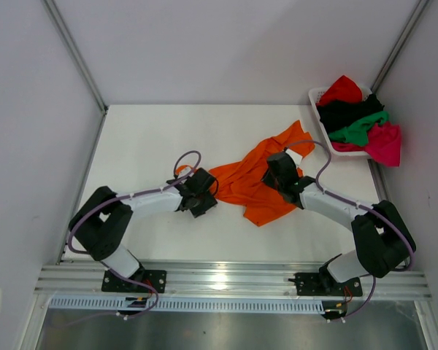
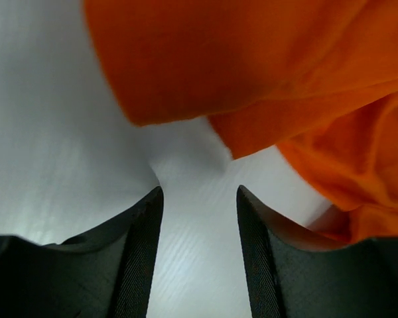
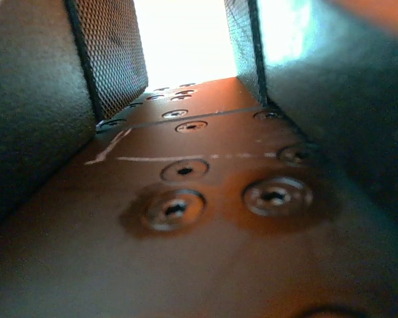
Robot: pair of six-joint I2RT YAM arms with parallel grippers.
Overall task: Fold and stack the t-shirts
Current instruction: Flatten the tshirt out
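The left gripper point(image 2: 199, 193) is released: its two dark fingers stand apart with only bare white table point(image 1: 146, 138) between them. Seen from its wrist, the near edge of the orange t-shirt point(image 1: 244, 182) lies just ahead at 12 to 2 o'clock, not between the fingers. From above, this gripper sits at the shirt's 9 o'clock edge.

The right gripper point(image 3: 186, 40) also has its mesh-textured pads point(image 3: 113, 59) parted. The gap between them is washed out to white and no cloth shows in it, and an orange cast lies over the gripper body. From above, it is down over the shirt, toward the shirt's 2 o'clock side.

The orange t-shirt lies crumpled and unfolded at the middle of the table, one part trailing toward 1 o'clock.

A white slatted basket point(image 1: 317, 98) stands at the table's 2 o'clock corner. It holds the red t-shirt point(image 1: 342, 89), the black t-shirt point(image 1: 347, 111) and the green t-shirt point(image 1: 361, 127), and the magenta-pink t-shirt point(image 1: 385, 142) spills over its rim at 4 o'clock.
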